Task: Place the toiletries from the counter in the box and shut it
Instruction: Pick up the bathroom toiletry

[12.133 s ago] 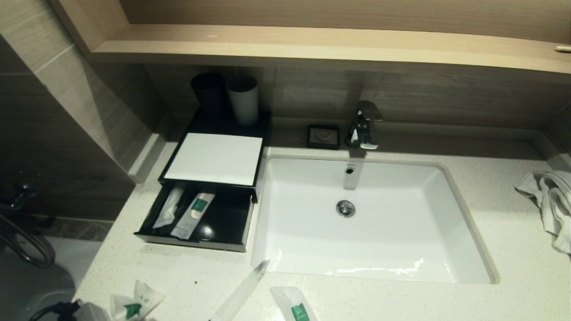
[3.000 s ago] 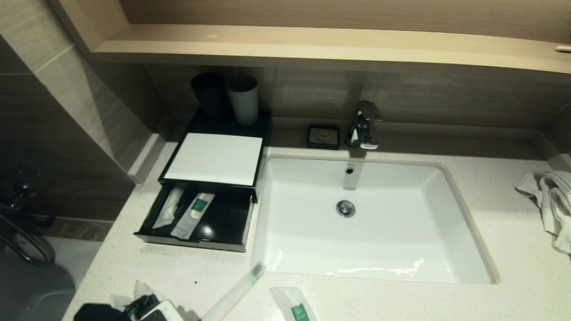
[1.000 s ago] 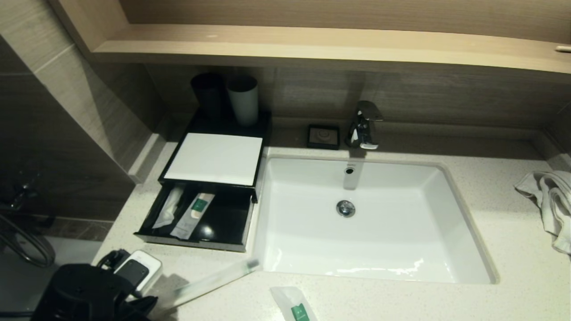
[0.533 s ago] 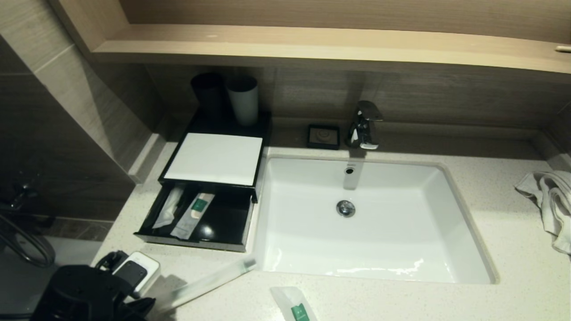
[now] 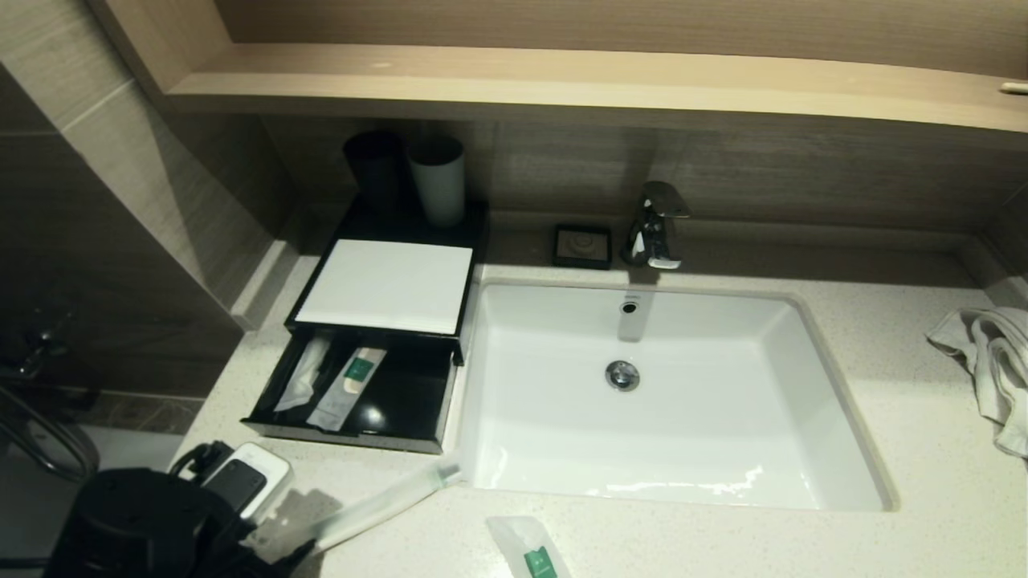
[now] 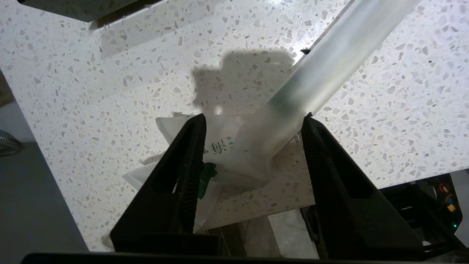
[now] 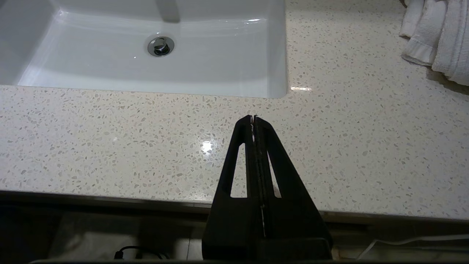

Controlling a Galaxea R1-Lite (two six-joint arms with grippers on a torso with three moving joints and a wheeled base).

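Left gripper (image 6: 253, 121), jaws spread wide, low over the counter (image 6: 91, 73) at its front left corner; the tube (image 6: 311, 80) lies between the fingers with its near end just inside the gap, over a sachet (image 6: 216, 146). Tube: long, translucent white, with a green tint inside, running from the gripper toward the sink (image 5: 675, 401) corner, in front of the open drawer (image 5: 353, 393). Right gripper (image 7: 253, 119), clenched on nothing, hangs at the counter's front edge.
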